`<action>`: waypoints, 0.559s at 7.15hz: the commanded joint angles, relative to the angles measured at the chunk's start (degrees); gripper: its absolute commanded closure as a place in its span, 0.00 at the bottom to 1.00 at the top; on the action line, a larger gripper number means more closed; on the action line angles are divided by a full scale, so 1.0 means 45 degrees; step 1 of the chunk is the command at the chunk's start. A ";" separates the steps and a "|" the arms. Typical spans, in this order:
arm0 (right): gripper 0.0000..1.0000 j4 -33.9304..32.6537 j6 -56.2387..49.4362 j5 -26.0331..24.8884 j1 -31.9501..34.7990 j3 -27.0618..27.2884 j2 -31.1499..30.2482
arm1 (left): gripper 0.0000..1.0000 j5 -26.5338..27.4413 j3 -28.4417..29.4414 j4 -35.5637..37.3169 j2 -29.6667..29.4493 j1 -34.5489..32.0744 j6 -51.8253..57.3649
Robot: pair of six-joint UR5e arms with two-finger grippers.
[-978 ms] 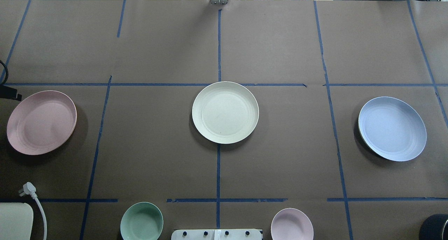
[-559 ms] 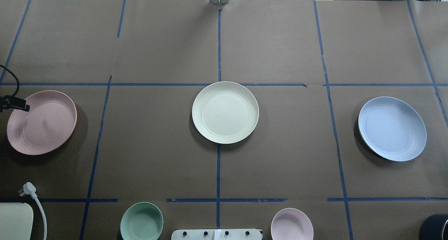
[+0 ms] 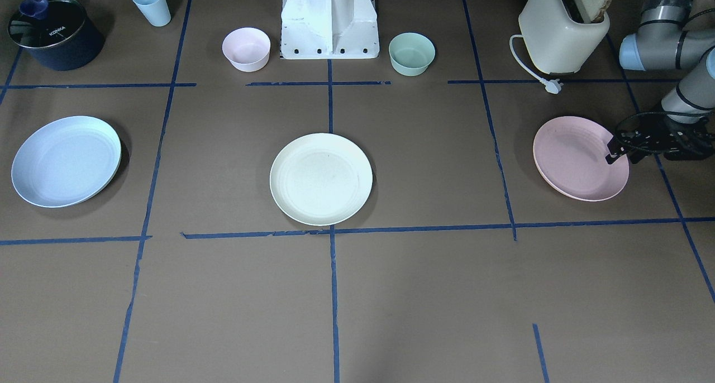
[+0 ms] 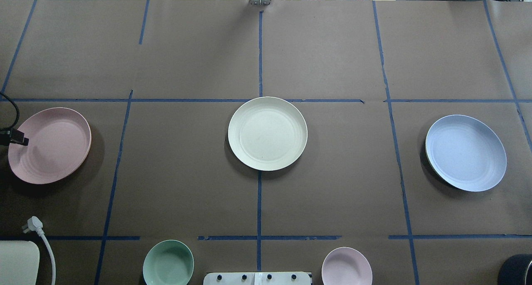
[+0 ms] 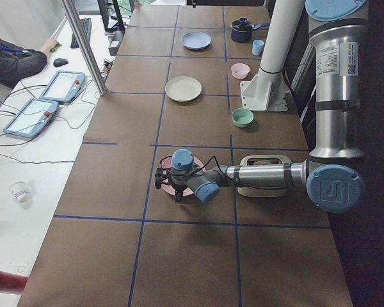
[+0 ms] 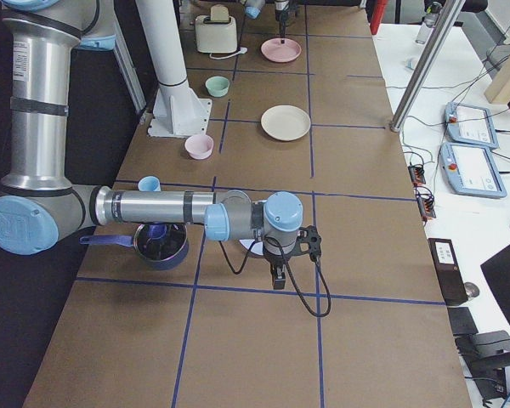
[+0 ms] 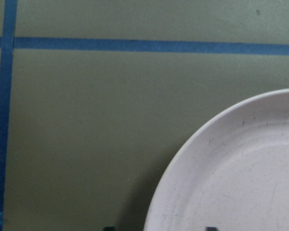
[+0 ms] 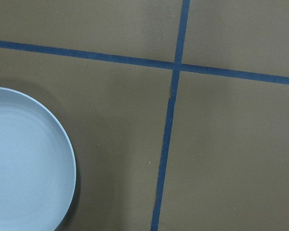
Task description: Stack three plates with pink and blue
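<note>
You see the left claw [image 3: 611, 154] spread wide astride the rim of the pink plate [image 4: 54, 146] at table's 9 o'clock, white plate [image 4: 267, 133] at centre, blue plate [image 4: 465, 152] at 3 o'clock, right claw [image 6: 276, 276] beside it, wide open.

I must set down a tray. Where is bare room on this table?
Bare: between pink plate and cream plate; between cream plate and blue plate; the whole strip beyond the plates, on the operators' side. Crowded: the robot's edge, with green bowl, pink bowl, toaster, pot, cup.
</note>
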 commanded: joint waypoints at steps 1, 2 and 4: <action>0.00 0.0019 0.0000 0.0000 0.0000 0.0029 -0.0001 | 0.77 -0.0068 0.0101 -0.0105 0.0054 0.0006 0.0011; 0.00 0.0019 0.0000 0.0000 0.0000 0.0048 -0.0001 | 0.93 -0.0068 0.0101 -0.0125 0.0054 0.0006 0.0011; 0.00 0.0019 0.0000 -0.0019 0.0000 0.0068 -0.0001 | 1.00 -0.2318 -0.0383 -0.0105 -0.0043 -0.0032 -0.0085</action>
